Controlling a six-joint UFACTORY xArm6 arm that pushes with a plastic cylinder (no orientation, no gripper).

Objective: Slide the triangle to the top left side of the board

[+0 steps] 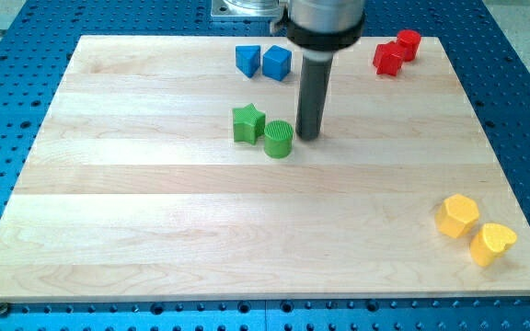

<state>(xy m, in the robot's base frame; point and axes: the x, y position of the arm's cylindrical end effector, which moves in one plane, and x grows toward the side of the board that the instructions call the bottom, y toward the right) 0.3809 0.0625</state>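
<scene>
Sitting near the top edge of the board (155, 230), a little left of centre, is the blue block (247, 60) we take for the triangle, though its outline is hard to make out. The blue cube (277, 62) stands just beside it on the view's right. Below them our tip (307, 138) rests just right of the green cylinder (279, 140), which touches the green star (247, 123). The rod is bare and grasps nothing. Two red blocks (387, 58) cluster top right, their shapes unclear. A yellow hexagon (456, 215) and a yellow heart (492, 244) lie bottom right. The arm's upper part is cut off.
</scene>
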